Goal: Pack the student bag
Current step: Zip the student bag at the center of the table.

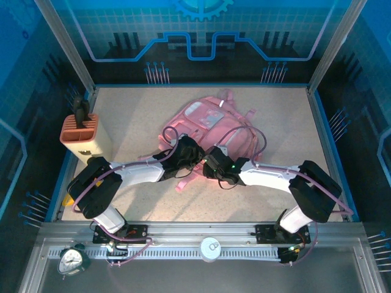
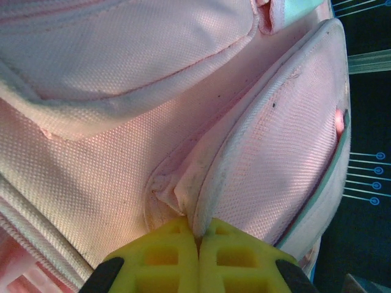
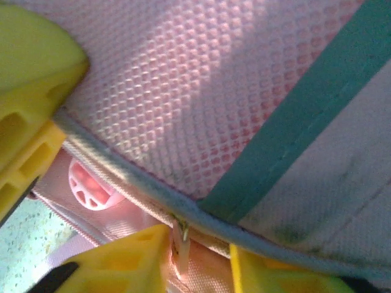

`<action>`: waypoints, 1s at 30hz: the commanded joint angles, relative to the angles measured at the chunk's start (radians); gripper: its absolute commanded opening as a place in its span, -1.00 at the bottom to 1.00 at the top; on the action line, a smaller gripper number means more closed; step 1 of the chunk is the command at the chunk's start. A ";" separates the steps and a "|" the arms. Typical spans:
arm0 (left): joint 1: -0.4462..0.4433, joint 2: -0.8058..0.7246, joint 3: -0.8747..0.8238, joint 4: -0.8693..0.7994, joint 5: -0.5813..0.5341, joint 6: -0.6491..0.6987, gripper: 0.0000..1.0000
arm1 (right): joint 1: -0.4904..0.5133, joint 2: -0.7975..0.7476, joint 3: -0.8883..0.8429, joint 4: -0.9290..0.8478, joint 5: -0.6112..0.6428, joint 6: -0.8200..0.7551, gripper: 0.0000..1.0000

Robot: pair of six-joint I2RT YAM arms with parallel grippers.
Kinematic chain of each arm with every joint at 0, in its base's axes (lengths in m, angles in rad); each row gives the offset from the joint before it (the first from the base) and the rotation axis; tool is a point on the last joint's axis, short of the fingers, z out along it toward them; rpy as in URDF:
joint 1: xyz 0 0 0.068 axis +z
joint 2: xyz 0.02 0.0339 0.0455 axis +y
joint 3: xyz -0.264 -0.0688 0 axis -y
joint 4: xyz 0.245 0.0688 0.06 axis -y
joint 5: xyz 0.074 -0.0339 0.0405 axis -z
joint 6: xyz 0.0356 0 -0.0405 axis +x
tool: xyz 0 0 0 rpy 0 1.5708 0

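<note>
Two arms meet at the near edge of the large, soft pink fabric student bag (image 1: 214, 122), which lies flat on the speckled beige desk (image 1: 134, 110), central and toward the back.

Left gripper (image 2: 197, 227): yellow fingers pressed together, pinching a fold of woven cloth at a pocket seam.

Right gripper (image 1: 209, 160): yellow fingers straddle a grey-piped rim beside pink mesh and a teal binding strip (image 3: 293, 116). A small zip tab appears to sit between them, but at this close range I cannot tell whether they clamp it.

Handling judgement: the bag looks light and limp, so it should sag and fold rather than keep its shape. The woven cloth should give fair friction. The best holds are stitched seams, piping or zip pulls; loose panels would likely bunch and slip.
</note>
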 commanded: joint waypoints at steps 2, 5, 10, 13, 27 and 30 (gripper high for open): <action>-0.032 -0.048 0.047 0.027 0.049 0.020 -1.00 | 0.014 0.035 0.033 0.099 0.016 -0.030 -0.55; -0.034 -0.053 0.046 0.015 0.036 0.030 -1.00 | 0.017 0.034 0.044 0.065 0.043 -0.043 -0.67; -0.035 -0.061 0.049 -0.016 0.007 0.056 -1.00 | 0.018 0.025 0.043 0.016 0.063 -0.063 -0.90; -0.032 -0.071 0.054 -0.063 -0.029 0.072 -1.00 | 0.018 0.005 0.037 -0.016 0.071 -0.075 -0.96; 0.103 -0.118 0.012 -0.135 -0.017 0.161 -1.00 | 0.007 -0.186 -0.084 -0.172 0.067 -0.138 -1.00; 0.128 -0.129 0.014 -0.166 -0.013 0.194 -1.00 | -0.002 -0.239 -0.094 -0.220 0.085 -0.177 -1.00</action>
